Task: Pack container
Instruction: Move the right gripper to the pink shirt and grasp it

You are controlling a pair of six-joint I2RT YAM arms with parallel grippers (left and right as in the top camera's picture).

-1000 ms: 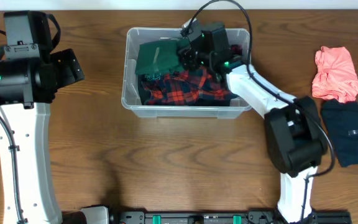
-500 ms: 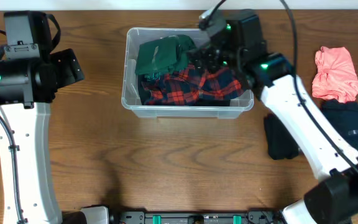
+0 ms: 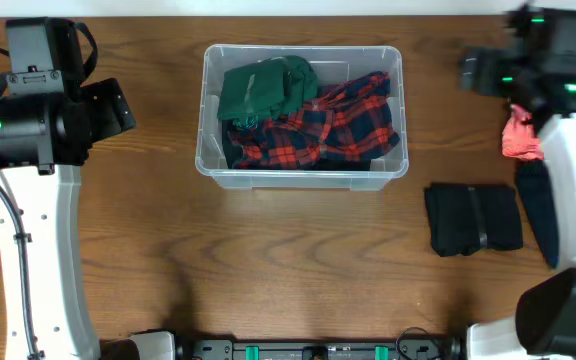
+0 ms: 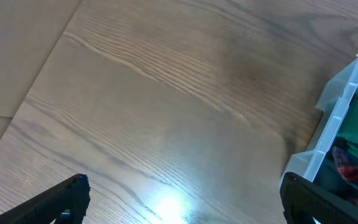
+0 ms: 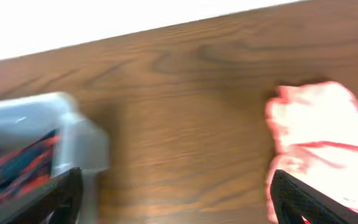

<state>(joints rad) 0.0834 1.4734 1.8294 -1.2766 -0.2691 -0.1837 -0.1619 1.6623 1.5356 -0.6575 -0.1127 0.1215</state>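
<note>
- Container (image 3: 298,178) — a clear tub — sits at the far middle of the table (image 3: 268,270), holding a green cloth (image 3: 258,88) and a red plaid cloth (image 3: 338,125).
- Left gripper (image 4: 185,198) hangs over bare wood just left of it, fingers spread wide, nothing between them.
- Right gripper (image 5: 176,193) is spread too — empty, between the tub's corner and a pink cloth (image 3: 521,138).
- Folded black cloth (image 3: 473,218) lies to the right, apart.

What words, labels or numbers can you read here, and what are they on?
There are none to read: no lettering shows on the container, the green garment or plaid cloth inside it, the black folded garment or the pink cloth. The right wrist view is blurred.
</note>
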